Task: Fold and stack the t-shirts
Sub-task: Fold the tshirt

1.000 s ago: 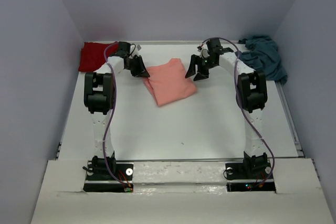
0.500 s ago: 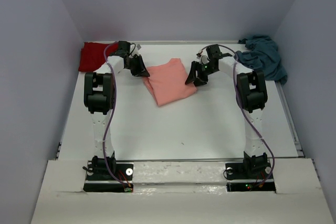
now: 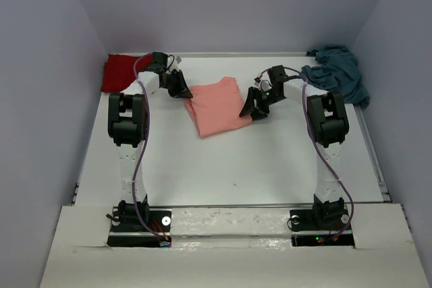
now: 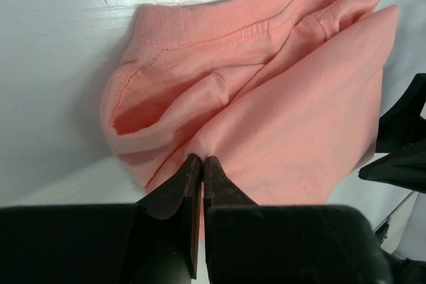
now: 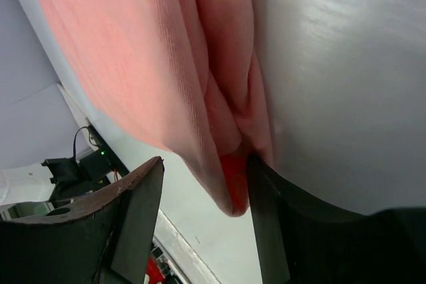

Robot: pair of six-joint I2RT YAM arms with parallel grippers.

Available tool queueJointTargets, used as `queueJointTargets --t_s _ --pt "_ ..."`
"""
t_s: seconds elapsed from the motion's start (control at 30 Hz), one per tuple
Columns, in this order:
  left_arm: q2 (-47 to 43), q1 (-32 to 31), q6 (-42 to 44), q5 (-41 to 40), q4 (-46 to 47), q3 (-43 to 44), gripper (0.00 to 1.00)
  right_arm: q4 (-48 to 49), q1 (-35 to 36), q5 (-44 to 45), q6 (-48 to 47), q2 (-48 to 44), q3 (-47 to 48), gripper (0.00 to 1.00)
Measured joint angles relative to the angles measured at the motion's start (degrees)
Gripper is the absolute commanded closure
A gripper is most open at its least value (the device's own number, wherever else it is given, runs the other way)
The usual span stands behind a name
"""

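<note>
We count three shirts and two arms on the white tabletop (image 3: 236,160).

The red shirt (image 3: 120,72) lies in the far left corner, and the left wrist hides part of it.

The left arm (image 3: 127,119) stands up from its base at the near edge and bends at the elbow. It reaches toward the far side with its wrist turned down and to the right. The left pincer (image 4: 202,164) is closed tight on the pink shirt (image 3: 217,106). Its two tips are pressed together on a puckered fold at the shirt's left edge, below a ribbed band.

The pink shirt lies folded and a little askew in the middle of the far half of the tabletop, between the two pincers.

The right arm (image 3: 327,119) stands the same way on the right, with its wrist turned down and to the left. The right pincer (image 5: 203,207) sits low at the pink shirt's right near corner with its jaws well apart. The layered edge of the cloth lies between the jaws and touches one finger. Bare tabletop shows between the cloth and the other finger, so this pincer grips nothing.

The teal shirt (image 3: 341,75) is a crumpled heap in the far right corner, apart from the right pincer.
</note>
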Motion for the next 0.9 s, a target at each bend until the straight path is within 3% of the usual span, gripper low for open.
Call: queueJointTargets --t_s 0.3,0.53,0.77,0.9 --pt "0.00 0.00 0.00 0.02 0.04 0.00 0.87 -0.13 0.00 -0.15 0.07 -1.38 -1.90 0.43" --pt "0.00 0.00 0.00 0.02 0.07 0.00 0.87 -0.22 0.00 -0.68 0.90 -2.49 -2.03 0.67" --pt "0.00 0.00 0.02 0.02 0.13 0.00 0.87 -0.15 0.00 -1.84 1.31 -3.82 -3.43 0.71" --pt "0.00 0.00 0.02 0.02 0.13 0.00 0.87 -0.09 0.00 -2.19 1.33 -4.04 -4.92 0.68"
